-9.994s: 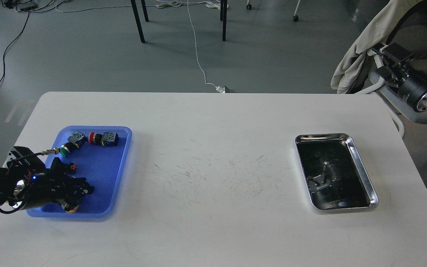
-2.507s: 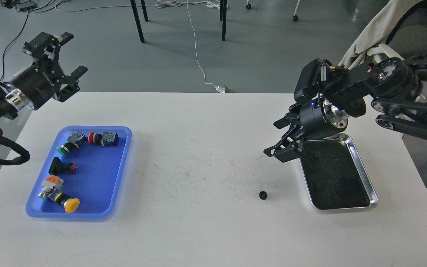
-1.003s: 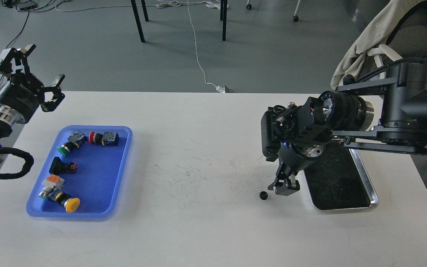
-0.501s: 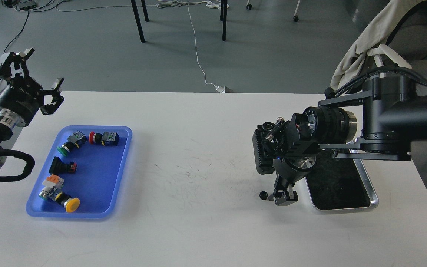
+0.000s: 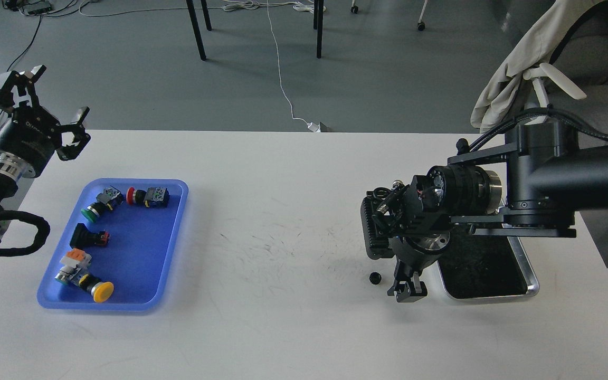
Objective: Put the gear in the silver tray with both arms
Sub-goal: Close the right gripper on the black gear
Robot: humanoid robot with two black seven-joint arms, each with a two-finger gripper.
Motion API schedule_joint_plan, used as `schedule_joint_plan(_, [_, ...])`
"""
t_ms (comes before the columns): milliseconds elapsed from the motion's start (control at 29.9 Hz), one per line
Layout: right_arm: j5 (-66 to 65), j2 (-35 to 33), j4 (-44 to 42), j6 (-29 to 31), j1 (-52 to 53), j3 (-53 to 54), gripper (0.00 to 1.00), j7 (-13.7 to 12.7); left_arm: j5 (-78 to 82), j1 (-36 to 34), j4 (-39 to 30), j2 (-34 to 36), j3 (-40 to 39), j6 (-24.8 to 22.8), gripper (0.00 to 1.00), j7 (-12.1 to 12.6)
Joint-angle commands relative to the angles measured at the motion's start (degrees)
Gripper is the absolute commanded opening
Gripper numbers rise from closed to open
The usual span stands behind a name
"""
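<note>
Gear [image 5: 374, 277], small, black and toothed, lies on the scuffed white table [image 5: 293, 327] just left of my right gripper [image 5: 407, 290], apart from it. That gripper points down, its dark fingers too close-set for me to tell their gap. To the right of it sits the silver tray [image 5: 530, 278], shiny-rimmed with a dark bottom. My left gripper [image 5: 43, 97] hangs spread and empty beyond the blue plastic tray [image 5: 172, 232].

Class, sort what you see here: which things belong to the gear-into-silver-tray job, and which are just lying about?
Job: gear; silver tray; right gripper; left gripper.

Lying about: blue tray; push-button switches; jacket; floor cable.
</note>
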Motion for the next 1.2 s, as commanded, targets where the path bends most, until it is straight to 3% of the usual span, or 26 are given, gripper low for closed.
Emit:
schedule_joint_plan(0, [0.0, 1.12, -1.17, 0.01, -0.66, 0.05, 0.71, 0.01, 0.01, 0.0, 0.0, 0.0, -0.03, 0.0, 0.99, 0.01])
schedule_joint_plan(435, [0.18, 4.91, -3.99, 0.01, -2.42, 0.14, 0.69, 0.01, -0.08, 0.0, 0.0, 0.26, -0.11, 0.0, 0.99, 0.01])
schedule_joint_plan(702, [0.09, 5.43, -6.71, 0.01, -3.82, 0.14, 0.58, 0.01, -0.08, 0.0, -0.09, 0.35, -0.11, 0.0, 0.99, 0.01])
schedule_joint_plan(1170, [0.09, 6.84, -9.17, -0.08, -5.06, 0.23, 0.51, 0.01, 0.01, 0.0, 0.0, 0.35, -0.47, 0.0, 0.99, 0.01])
